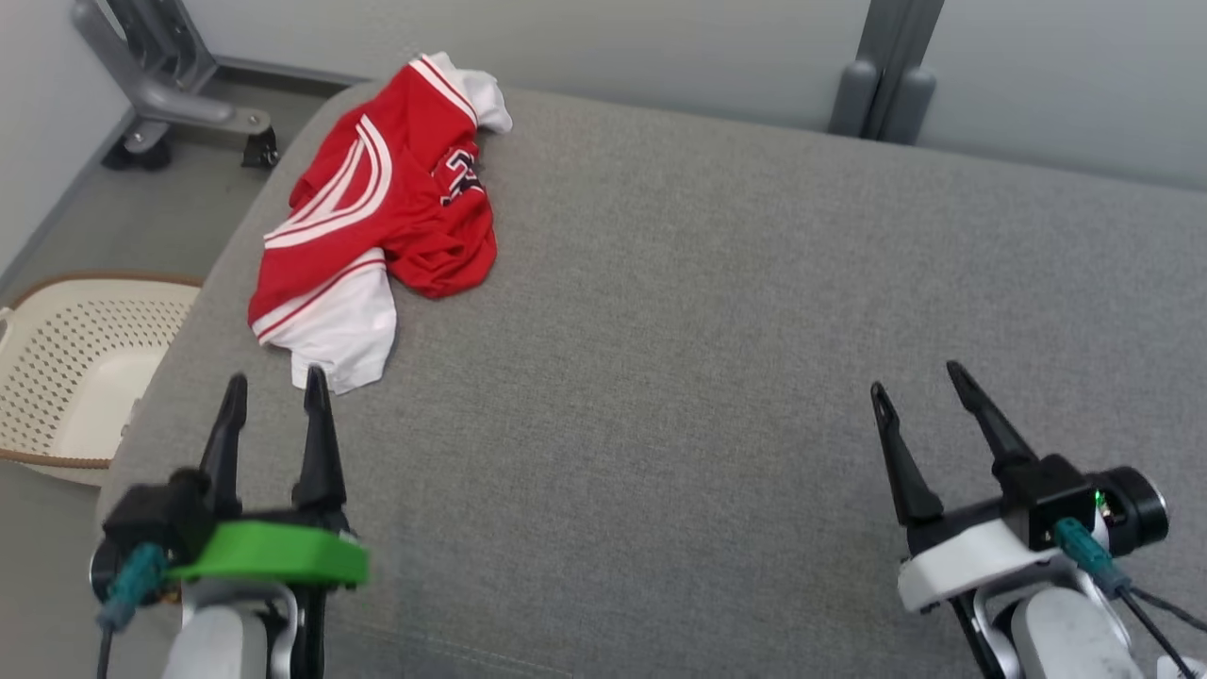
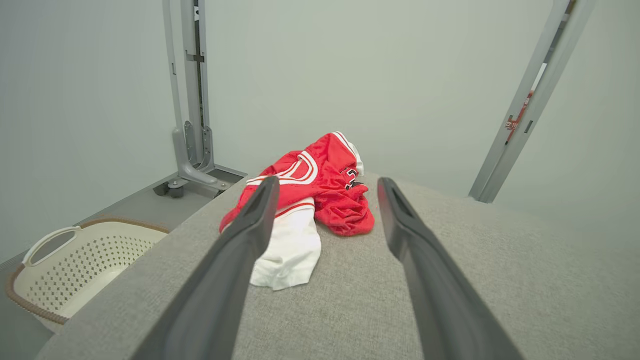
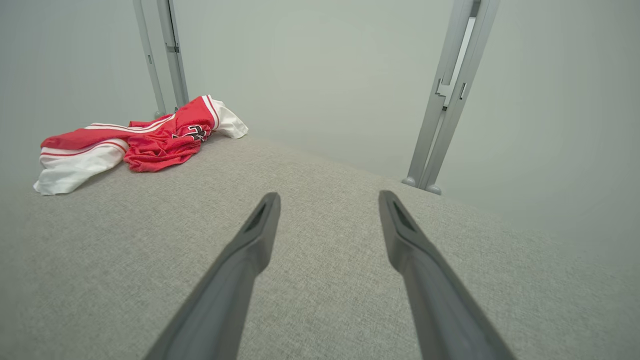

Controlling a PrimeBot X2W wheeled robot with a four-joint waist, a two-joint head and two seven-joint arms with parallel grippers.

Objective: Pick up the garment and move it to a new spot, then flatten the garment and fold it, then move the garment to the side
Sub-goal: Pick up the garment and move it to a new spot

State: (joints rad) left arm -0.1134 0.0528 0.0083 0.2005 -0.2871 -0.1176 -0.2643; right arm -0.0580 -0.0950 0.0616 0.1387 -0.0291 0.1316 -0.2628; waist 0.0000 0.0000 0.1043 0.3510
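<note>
Crumpled red-and-white garment sits at the far left corner of the grey table. The left hand hovers above the table, still short of its white end, fingers spread, pointing at it. The right hand hangs well apart, also spread, gripping nothing. A cream basket sits on the floor.

Right gripper: two dark fingers rising from the bottom edge, spread apart.
Garment: red and white, crumpled, upper left of the frame, well apart from the fingers.
Cushion: grey fabric, under both.
Post: grey metal, upper right.
</note>
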